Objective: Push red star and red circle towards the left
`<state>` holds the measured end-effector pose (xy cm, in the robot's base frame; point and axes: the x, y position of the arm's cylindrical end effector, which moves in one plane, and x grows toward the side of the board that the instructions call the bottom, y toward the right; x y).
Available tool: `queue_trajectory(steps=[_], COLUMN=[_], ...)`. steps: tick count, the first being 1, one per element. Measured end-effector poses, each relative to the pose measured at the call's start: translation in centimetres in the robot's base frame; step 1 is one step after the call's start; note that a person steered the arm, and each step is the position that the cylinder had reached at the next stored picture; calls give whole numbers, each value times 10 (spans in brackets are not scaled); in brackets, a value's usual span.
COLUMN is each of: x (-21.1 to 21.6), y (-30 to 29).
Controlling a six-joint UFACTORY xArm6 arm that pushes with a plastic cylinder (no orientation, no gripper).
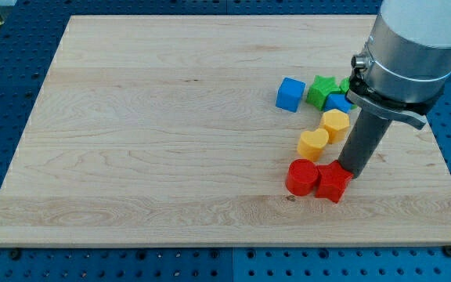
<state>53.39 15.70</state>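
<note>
Camera view shows our tip touching the red star on its right edge, and the red circle touches the star's far left side, so both lie leftward of our tip in one line; we carry no jaws, just a bare rod holding nothing

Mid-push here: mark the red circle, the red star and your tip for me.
red circle (301,176): camera view, middle of its top face.
red star (333,182): camera view, centre of its top face, touching the circle's right side.
my tip (354,171): camera view, rod's very end, against the star's upper right.
</note>
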Motion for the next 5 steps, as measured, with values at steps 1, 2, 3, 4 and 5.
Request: queue_trajectory(steps=[1,2,3,4,5], x=[0,14,30,39,26], y=[41,60,38,6,-26])
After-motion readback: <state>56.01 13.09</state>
